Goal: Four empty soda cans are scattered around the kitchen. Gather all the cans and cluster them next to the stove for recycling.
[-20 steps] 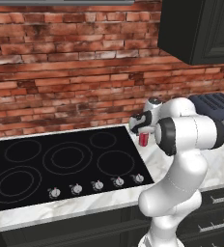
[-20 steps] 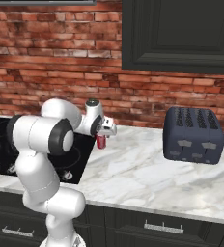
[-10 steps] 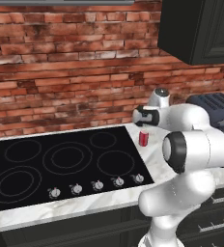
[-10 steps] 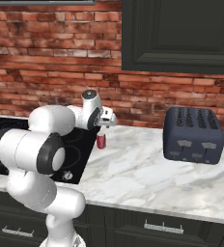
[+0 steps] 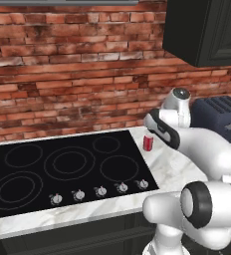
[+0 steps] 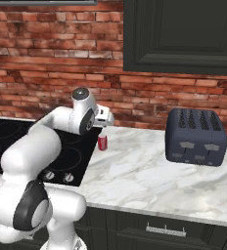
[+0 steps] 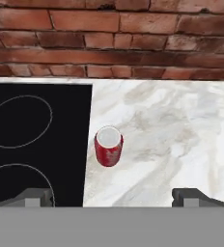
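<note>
A red soda can (image 7: 108, 146) with a silver top stands upright on the white marble counter, just right of the stove's (image 7: 36, 144) edge. The can (image 5: 148, 143) sits beside the black cooktop (image 5: 62, 169) near its back right corner, and from the other side the can (image 6: 102, 142) stands by the stove (image 6: 3, 134). My gripper (image 7: 112, 198) hangs above and a little in front of the can, open, with nothing between its fingertips (image 7: 34, 197). The hand (image 5: 156, 127) (image 6: 104, 119) hovers clear of the can's top.
A dark toaster (image 6: 195, 136) (image 5: 219, 117) stands on the counter to the right. A black upper cabinet (image 6: 184, 34) hangs above it. The red brick wall (image 7: 114, 38) closes the back. Bare marble (image 6: 135, 171) lies between can and toaster.
The hand has lifted off the red can, which stays standing beside the stove. The arm's elbow has swung down and toward the base.
</note>
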